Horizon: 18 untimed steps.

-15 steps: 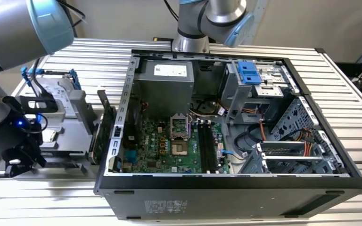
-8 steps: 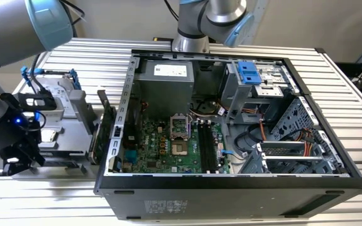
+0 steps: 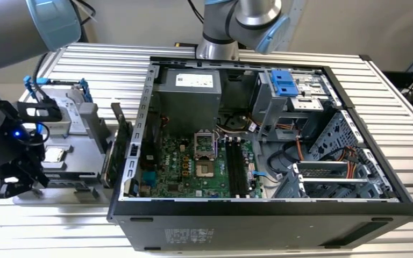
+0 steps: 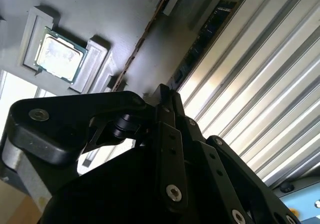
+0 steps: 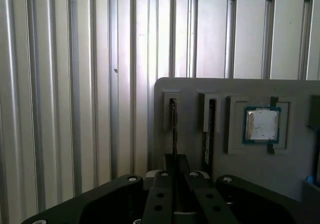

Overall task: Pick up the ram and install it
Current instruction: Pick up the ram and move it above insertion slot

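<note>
The ram (image 5: 173, 126) is a thin dark stick standing on edge in a slot of the grey parts tray (image 5: 190, 87). In the second wrist view the ram (image 4: 200, 42) shows its chip side along the tray's rim. My gripper (image 5: 175, 159) sits over the stick's near end, fingers drawn together with the stick's edge running straight in between them; the contact itself is hidden. The same gripper (image 4: 162, 90) meets the end of the stick in the second wrist view. In the exterior view my gripper (image 3: 9, 188) is at the tray's front corner on the exterior view's left.
A second thin board (image 5: 210, 134) stands in the neighbouring slot, and a processor chip (image 5: 261, 125) lies in a pocket beyond it. The open computer case (image 3: 264, 207) with its motherboard (image 3: 192, 166) fills the table's middle. Upright cards (image 3: 116, 142) stand between tray and case.
</note>
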Each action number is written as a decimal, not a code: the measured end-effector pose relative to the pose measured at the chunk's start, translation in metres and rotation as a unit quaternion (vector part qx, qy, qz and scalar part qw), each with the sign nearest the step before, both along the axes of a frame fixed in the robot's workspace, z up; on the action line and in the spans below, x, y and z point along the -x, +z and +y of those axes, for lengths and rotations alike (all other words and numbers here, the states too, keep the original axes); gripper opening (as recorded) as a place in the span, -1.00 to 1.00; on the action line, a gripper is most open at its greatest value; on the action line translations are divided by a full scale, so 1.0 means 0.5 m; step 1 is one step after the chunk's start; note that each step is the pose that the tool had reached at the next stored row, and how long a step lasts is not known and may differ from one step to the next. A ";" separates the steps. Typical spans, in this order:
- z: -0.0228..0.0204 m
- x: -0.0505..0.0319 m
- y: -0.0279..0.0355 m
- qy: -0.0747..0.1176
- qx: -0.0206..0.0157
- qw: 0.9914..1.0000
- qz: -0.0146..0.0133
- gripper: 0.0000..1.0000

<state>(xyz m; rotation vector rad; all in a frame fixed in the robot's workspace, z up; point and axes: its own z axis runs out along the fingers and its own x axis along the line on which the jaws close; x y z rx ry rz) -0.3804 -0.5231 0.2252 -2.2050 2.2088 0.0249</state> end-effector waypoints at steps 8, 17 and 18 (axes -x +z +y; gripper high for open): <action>-0.0001 0.000 0.018 0.000 0.000 1.000 0.000 -1.00; 0.0000 0.000 0.038 0.000 0.000 1.000 0.000 -1.00; 0.0000 0.000 0.039 0.000 0.000 1.000 0.000 -1.00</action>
